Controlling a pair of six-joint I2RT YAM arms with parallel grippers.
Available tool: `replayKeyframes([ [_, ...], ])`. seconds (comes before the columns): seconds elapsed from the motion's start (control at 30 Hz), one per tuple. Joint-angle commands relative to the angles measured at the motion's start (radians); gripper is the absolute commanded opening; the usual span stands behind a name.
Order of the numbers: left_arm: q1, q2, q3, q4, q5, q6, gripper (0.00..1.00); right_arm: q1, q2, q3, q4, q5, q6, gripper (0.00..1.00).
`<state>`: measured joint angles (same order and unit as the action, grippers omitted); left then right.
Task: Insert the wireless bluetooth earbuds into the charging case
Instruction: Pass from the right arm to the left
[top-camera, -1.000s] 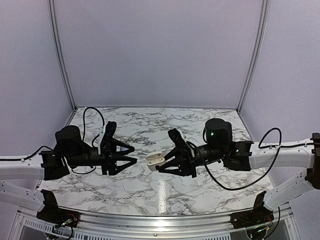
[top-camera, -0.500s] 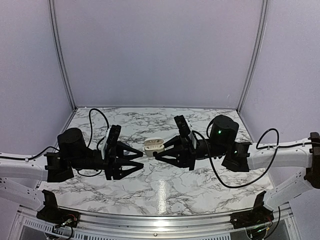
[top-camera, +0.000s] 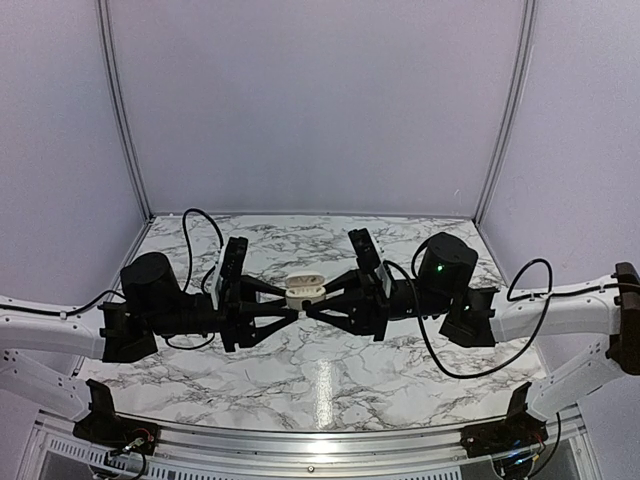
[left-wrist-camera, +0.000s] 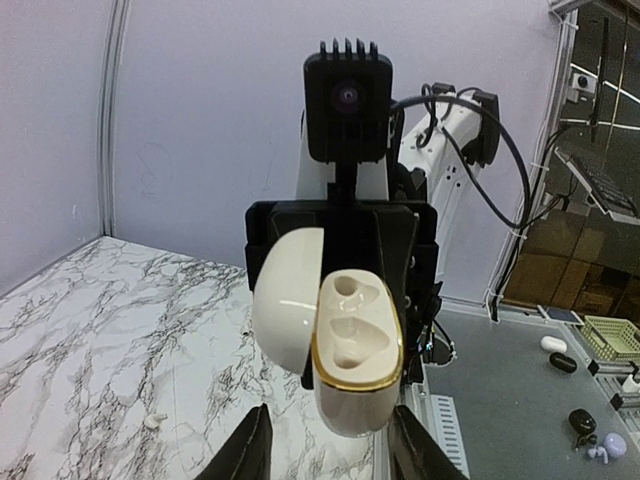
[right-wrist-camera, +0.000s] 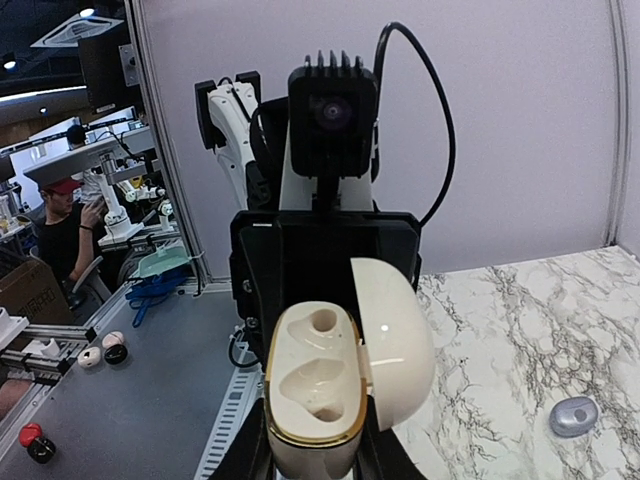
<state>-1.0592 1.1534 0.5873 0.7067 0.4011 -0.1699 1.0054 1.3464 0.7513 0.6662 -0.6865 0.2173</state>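
Observation:
The charging case (top-camera: 305, 290) is white with a gold rim. It hangs above the table's middle, lid swung open and both sockets empty. My right gripper (top-camera: 320, 298) is shut on its lower body, as the right wrist view shows (right-wrist-camera: 312, 455). My left gripper (left-wrist-camera: 332, 452) faces it from the other side, open. Its fingers (left-wrist-camera: 252, 448) flank the case's (left-wrist-camera: 355, 350) base, with a clear gap on the left side. A small greyish, shiny closed earbud (right-wrist-camera: 574, 415) case lies on the marble, seen in the right wrist view. No earbud sits in the open case.
The marble table (top-camera: 330, 380) lies below both raised arms. A tiny pale piece (left-wrist-camera: 152, 421) lies on it in the left wrist view. Purple walls close in the back and sides. A black cable (top-camera: 470, 360) loops down from the right arm.
Both arms rose and closed in on each other. The right one carried the case up and leftward. The left jaws came around the case and narrowed.

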Motion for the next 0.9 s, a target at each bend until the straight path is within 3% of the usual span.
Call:
replayKeyframes([
  [0.0,-0.011,0.006,-0.008,0.148,-0.053,-0.051,0.39,0.015,0.007,-0.011,0.064,0.036,0.02,0.0],
  [0.33,-0.024,0.04,-0.013,0.213,-0.066,-0.076,0.35,0.025,-0.001,-0.026,0.086,0.085,0.035,0.0],
  [0.87,-0.027,0.075,-0.019,0.245,-0.07,-0.102,0.37,0.028,0.002,-0.032,0.121,0.091,0.055,0.0],
])
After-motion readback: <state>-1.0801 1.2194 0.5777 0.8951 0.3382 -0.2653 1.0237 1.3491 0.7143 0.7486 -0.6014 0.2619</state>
